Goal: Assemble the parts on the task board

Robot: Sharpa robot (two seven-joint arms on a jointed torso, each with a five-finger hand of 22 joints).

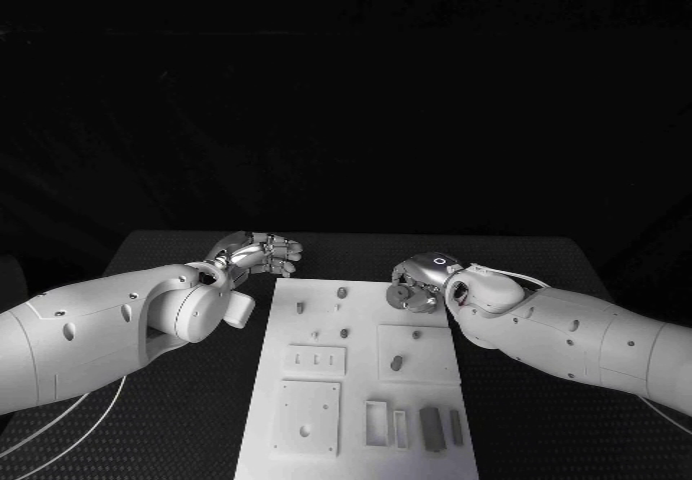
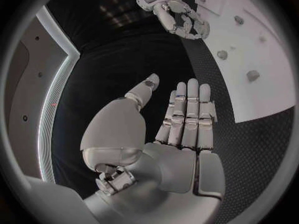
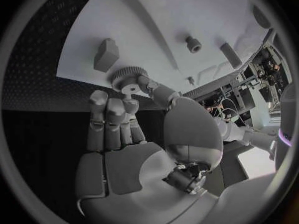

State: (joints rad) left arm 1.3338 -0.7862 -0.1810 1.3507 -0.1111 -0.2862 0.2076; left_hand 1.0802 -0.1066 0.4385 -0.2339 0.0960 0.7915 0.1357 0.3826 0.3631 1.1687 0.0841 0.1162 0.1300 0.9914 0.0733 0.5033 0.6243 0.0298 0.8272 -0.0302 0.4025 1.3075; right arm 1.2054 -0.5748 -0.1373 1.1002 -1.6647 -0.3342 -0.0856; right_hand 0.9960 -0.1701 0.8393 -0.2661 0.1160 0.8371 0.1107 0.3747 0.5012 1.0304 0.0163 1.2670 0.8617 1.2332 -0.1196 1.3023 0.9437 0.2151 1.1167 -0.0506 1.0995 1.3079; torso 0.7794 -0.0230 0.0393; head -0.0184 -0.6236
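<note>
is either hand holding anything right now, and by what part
The right hand pinches a small toothed gear by its rim, between thumb and fingertips, at the task board edge. The left hand holds nothing, fingers straight.

The counter was black, with a fine dotted weave across its top that showed in the left wrist view and the right wrist view. Its far edge ran straight across, and everything beyond it lay dark. Thin pale cables curved over the counter's near left part. Another thin cable lay at its right side, near the picture's edge.
</note>
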